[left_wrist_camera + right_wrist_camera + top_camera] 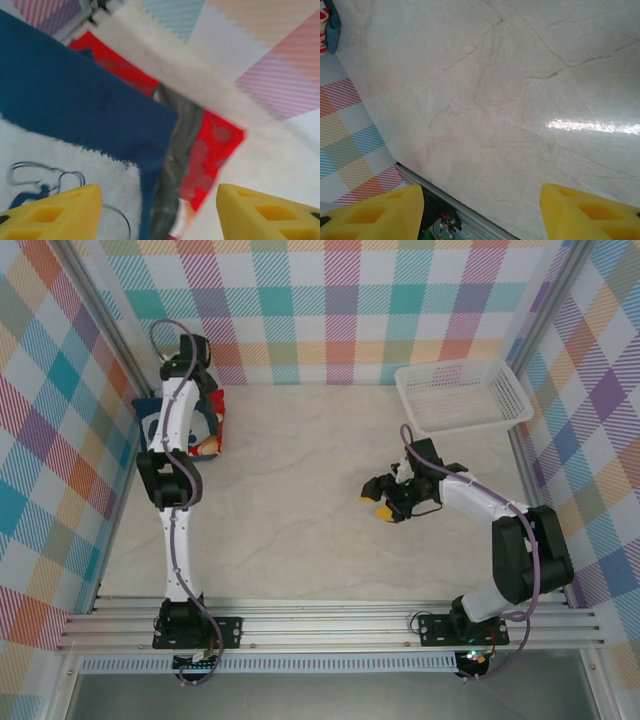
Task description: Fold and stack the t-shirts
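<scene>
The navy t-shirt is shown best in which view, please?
Left wrist: the navy t-shirt lies close up, print visible. Top external shows a patch beside the left arm; right wrist, a corner sliver.

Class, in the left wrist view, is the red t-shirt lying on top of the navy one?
No, the navy t-shirt lies over the red t-shirt.

Matt cloth t-shirts [75,100], glossy table [520,100]

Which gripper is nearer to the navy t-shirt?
Left. The left gripper hovers directly over the navy t-shirt at the far left; the right gripper is well apart, over bare table.
</scene>
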Robot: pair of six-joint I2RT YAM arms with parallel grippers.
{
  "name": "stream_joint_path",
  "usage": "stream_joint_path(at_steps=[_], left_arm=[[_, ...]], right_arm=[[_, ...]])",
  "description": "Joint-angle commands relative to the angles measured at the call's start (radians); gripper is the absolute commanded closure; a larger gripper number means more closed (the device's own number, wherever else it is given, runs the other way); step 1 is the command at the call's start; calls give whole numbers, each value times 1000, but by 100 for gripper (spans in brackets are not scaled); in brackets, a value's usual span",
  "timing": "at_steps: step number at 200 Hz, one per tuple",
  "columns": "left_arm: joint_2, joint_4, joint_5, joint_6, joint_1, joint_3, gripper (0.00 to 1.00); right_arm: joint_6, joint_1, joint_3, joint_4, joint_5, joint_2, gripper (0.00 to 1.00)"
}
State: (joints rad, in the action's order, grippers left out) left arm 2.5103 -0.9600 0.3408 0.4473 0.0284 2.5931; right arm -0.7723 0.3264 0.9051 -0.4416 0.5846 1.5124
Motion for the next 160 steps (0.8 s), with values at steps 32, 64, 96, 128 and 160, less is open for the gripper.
stream_joint_path(at_steps=[32, 64, 96, 128, 160], left_arm=[[82, -15, 46, -205, 2, 3, 33], [82, -26, 111, -193, 3, 4, 32], [69, -75, 121, -110, 20, 0, 38], [50, -91, 104, -81, 37, -25, 41], [62, -106, 39, -64, 59, -22, 52]], right_arm=[[-13, -7, -49, -4, -2, -58, 37], [-15, -6, -46, 7, 3, -48, 37], [-12, -6, -41, 7, 6, -37, 37], [-14, -6, -43, 13, 6, -32, 37], [-18, -7, -37, 20, 8, -24, 37]])
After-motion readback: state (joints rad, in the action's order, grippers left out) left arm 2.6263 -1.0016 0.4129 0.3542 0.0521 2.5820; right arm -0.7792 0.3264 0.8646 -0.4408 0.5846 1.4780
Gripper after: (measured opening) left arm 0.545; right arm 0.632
